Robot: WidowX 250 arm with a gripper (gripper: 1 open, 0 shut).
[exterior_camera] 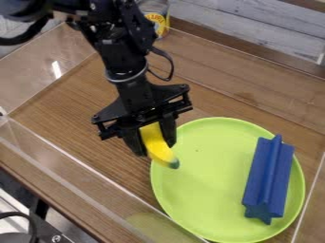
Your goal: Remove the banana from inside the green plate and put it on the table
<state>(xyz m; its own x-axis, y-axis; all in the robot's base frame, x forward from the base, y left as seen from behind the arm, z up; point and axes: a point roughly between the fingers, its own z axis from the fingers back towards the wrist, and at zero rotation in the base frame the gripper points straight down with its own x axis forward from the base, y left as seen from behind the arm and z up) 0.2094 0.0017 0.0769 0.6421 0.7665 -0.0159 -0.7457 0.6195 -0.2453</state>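
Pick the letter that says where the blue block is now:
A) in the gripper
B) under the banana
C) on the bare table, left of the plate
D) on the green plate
D: the blue block lies on the right part of the green plate, apart from the banana in the gripper.
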